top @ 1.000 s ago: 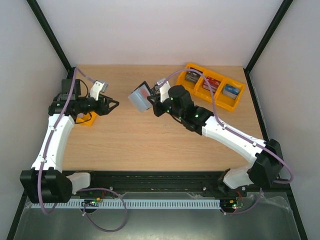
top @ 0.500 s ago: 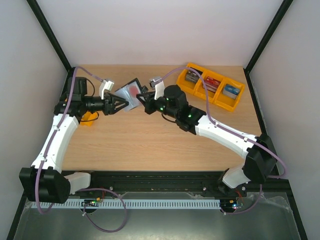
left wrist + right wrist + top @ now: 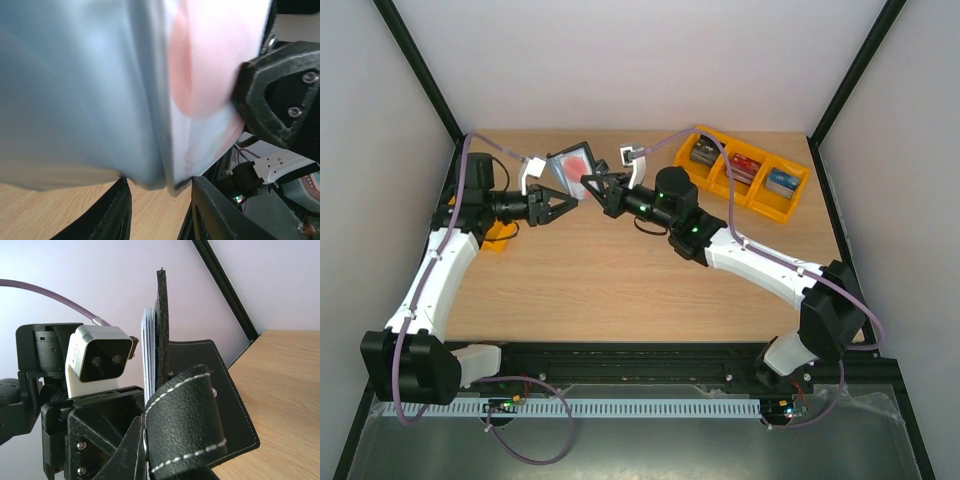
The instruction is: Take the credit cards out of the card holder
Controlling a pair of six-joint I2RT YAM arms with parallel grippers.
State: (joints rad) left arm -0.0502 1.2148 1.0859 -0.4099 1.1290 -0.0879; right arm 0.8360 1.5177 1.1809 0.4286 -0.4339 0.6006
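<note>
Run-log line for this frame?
right gripper: shut on card holder, raised | left gripper: straddling its edge, grip unclear | credit card: inside card holder

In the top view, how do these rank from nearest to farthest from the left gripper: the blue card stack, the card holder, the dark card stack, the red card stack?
From the left gripper:
1. card holder, right at its fingertips, held by the right gripper.
2. dark card stack, left compartment of the yellow tray.
3. red card stack, middle compartment.
4. blue card stack, right compartment.

yellow trays (image 3: 767,207) far right; bare tabletop (image 3: 620,290) centre
</note>
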